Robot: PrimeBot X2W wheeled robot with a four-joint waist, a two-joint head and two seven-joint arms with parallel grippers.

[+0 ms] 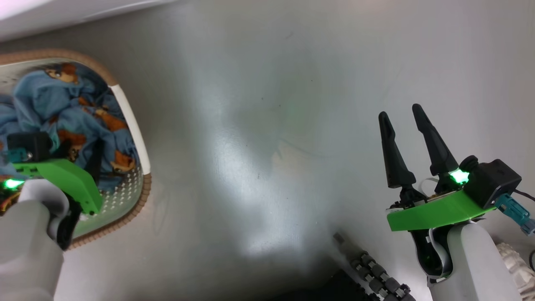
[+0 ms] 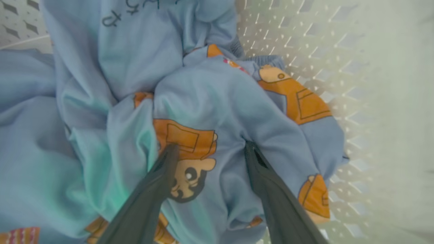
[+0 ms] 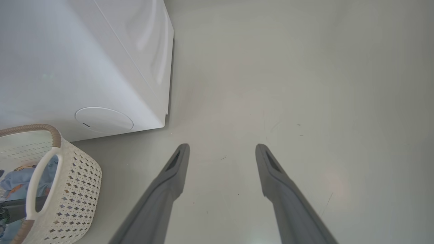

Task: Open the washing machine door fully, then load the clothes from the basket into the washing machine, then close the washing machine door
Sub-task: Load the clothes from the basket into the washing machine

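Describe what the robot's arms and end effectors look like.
The right end effector and left end effector each carry two long, dark, tapering fingers. Behind them sit a bright green plastic bracket, a glowing green light and a black camera box with a teal plug. The forearms are smooth pale grey.

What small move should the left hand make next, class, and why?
Probably close the left hand: its open fingers press into the clothes in the basket, with a fold of fabric bulging between them, ready to pinch.
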